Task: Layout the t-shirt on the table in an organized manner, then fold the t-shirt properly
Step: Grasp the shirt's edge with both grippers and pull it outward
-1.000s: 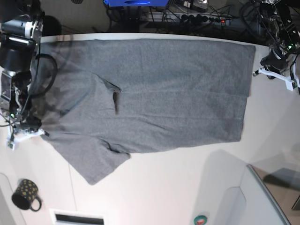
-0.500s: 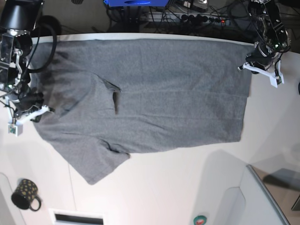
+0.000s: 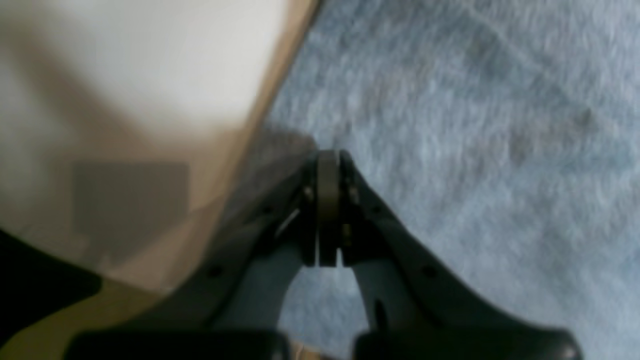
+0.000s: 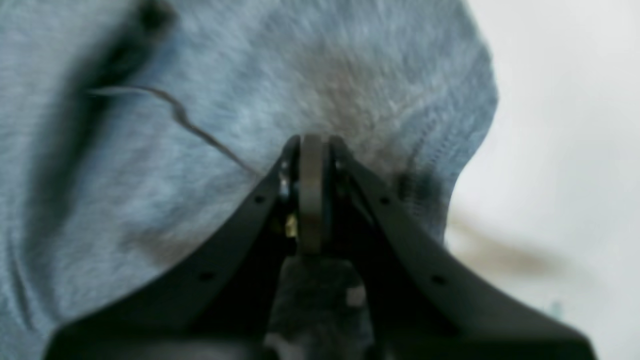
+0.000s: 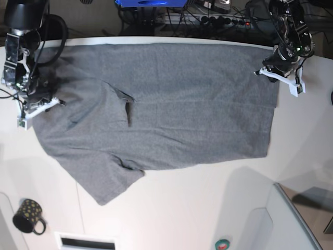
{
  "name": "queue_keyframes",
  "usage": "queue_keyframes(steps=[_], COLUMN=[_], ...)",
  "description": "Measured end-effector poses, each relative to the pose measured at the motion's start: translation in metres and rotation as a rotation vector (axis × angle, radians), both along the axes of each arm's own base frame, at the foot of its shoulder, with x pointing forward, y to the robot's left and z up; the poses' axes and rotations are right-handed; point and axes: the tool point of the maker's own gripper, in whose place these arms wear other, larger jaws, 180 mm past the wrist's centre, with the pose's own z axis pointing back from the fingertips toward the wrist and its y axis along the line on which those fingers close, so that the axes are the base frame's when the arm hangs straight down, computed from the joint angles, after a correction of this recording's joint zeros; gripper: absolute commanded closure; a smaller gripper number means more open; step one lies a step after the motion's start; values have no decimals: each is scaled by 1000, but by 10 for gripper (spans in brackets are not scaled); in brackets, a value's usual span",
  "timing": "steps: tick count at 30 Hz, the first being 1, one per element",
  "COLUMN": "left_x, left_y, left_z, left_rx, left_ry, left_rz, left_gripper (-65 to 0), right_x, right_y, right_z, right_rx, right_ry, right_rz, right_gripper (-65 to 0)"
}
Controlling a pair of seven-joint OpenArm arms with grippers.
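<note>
The t-shirt point(image 5: 171, 109) is lying spread across the far half of the table point(image 5: 197, 208), a heather-grey knit with a soft, fuzzy, flecked surface that is showing pale blue-grey in both wrist views. Its body is forming a broad, nearly flat rectangle with a straight edge on the base view's right, while the other end is running into a sloping edge and 1 sleeve is pointing toward the near edge as a blunt flap. A short dark crease is sitting near the middle of the cloth. The table is smooth, white and faintly glossy, with a curved far rim. The left gripper point(image 3: 327, 156) is hanging over the cloth close to its straight edge, its dark fingers point(image 3: 345, 175) pressed together with nothing visible between them. The right gripper point(image 4: 311, 142) is sitting over the rounded, stitched edge of the cloth, its fingers point(image 4: 287, 170) also together; whether they are pinching fabric I cannot tell. A black mug with pale dots point(image 5: 28, 215) is standing well apart from the shirt near the table's front corner, and a raised white panel point(image 5: 291, 219) is occupying the opposite near corner. Cables and a power strip point(image 5: 208, 20) are lying in the dark behind the table.
</note>
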Motion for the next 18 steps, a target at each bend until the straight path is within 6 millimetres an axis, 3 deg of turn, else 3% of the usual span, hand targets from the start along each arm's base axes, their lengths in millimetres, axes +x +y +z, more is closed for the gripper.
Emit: queue_keyframes(steps=[5,12,15,18], left_x=[-6,-8,-4,11], left_y=[12,17,18,20], left_z=[-11,-7,1,26], left_rx=[71,94,112,153], left_ry=[-2,-15,-7,-72], left_rz=[-17,-22,-31,-50], left_gripper=[0,0,0,0], right_x=[-3,-12,-15,-2], right_y=[-5,-3,5,11], right_z=[-2,-3,6,29], right_rx=[-10,-11,-18,-24], right_ry=[2,4,-8,-79], right_rz=[-3,0,20,37], right_gripper=[-33,-29,-6,-6])
